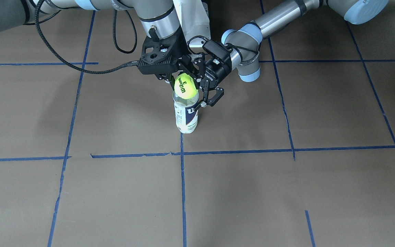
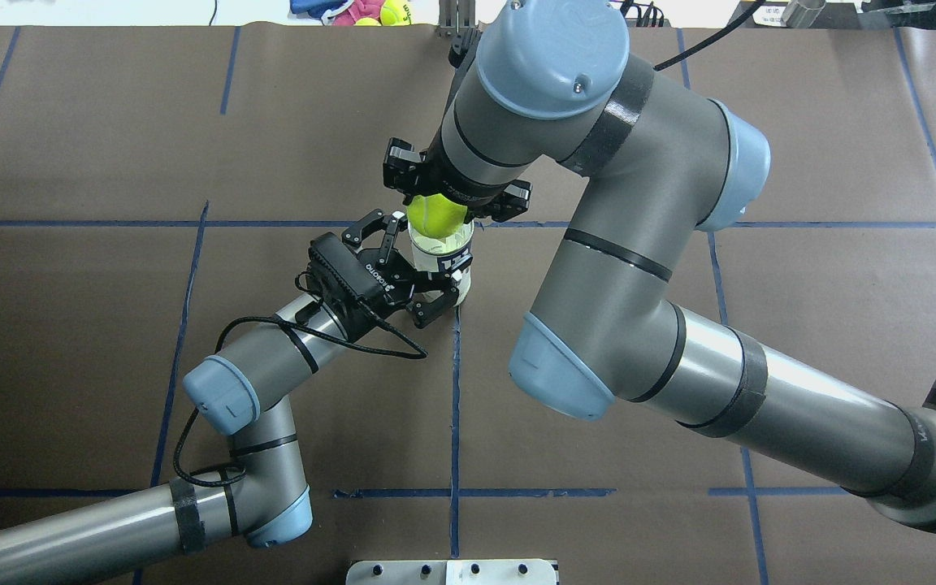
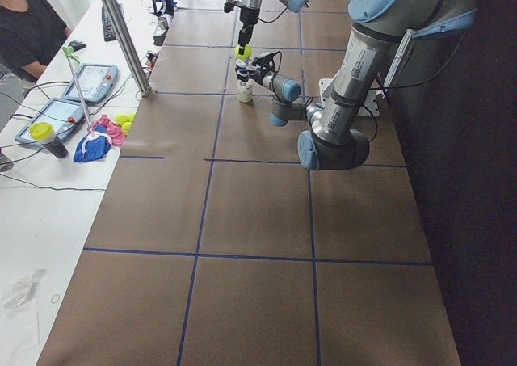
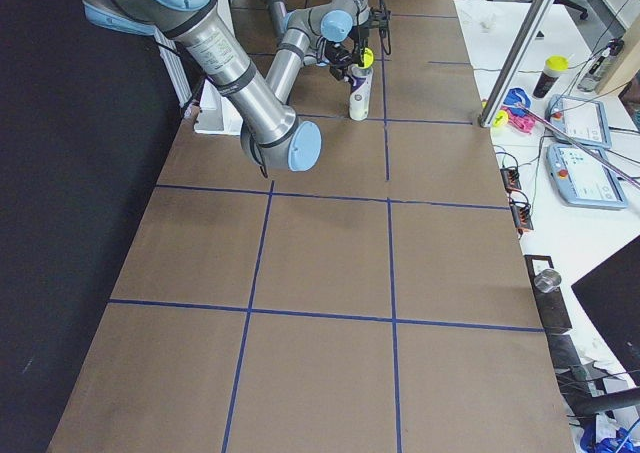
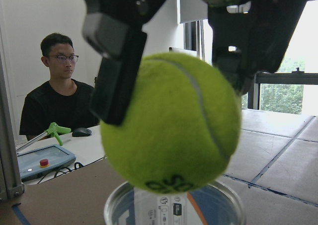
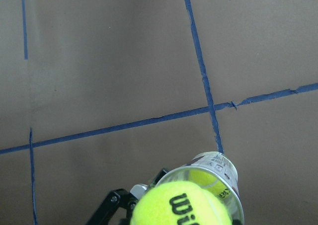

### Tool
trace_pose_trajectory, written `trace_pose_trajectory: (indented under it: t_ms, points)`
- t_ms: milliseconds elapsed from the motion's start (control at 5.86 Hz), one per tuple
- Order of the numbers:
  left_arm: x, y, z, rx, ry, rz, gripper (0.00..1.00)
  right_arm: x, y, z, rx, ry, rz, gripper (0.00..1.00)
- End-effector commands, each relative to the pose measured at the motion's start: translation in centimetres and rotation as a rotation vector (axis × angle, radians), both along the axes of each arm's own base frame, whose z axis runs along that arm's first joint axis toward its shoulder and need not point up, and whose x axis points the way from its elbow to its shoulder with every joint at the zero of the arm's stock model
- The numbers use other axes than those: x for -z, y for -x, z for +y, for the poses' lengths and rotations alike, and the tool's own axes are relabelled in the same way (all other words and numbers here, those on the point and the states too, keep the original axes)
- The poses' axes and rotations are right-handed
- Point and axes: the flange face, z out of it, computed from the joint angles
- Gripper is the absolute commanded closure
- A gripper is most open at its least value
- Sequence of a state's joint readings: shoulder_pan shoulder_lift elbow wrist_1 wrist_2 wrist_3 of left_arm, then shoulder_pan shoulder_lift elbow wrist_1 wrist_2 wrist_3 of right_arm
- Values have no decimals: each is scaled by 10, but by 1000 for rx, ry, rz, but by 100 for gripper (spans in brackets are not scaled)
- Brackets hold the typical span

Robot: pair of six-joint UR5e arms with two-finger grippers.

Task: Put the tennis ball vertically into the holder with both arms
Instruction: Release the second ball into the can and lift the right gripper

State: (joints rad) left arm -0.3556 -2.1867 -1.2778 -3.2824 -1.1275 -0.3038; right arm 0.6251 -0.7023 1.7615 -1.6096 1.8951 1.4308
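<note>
Right now our right gripper (image 1: pixel 183 80) pinches the tennis ball (image 1: pixel 185 86) just above the open mouth of the holder (image 1: pixel 186 113), which stands upright on the table (image 1: pixel 286 192). Our left gripper (image 2: pixel 423 272) is clamped around the holder's upper wall.

A fuzzy yellow-green tennis ball (image 1: pixel 184 86) with dark "Wilson 3" print sits just above the open mouth of a clear plastic cylindrical can (image 1: pixel 186 113) with a white and navy label, standing upright on the brown worktop (image 1: pixel 286 192).
</note>
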Motion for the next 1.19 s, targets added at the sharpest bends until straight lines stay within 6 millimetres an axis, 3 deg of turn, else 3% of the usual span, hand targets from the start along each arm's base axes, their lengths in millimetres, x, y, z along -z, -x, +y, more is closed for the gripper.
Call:
trace_pose_trajectory:
  t_ms: [0,512,682,853,1023]
  points:
    - [0,0,0,0,0,0,10,-1,0,0,1,-3,3,1]
    - [1,2,-1,3,-1,4,7,-4,0,0,2,-2,7,1]
    - [8,12,-8,17,-5,23,1,-2,-8,-6,-11,-8,1,1]
    - [19,22,-9,22,-14,51,0,0,-30,-23,-32,-16,-5,1]
    - [30,33,-9,36,-21,79,0,-15,-71,-41,-27,16,-26,0]
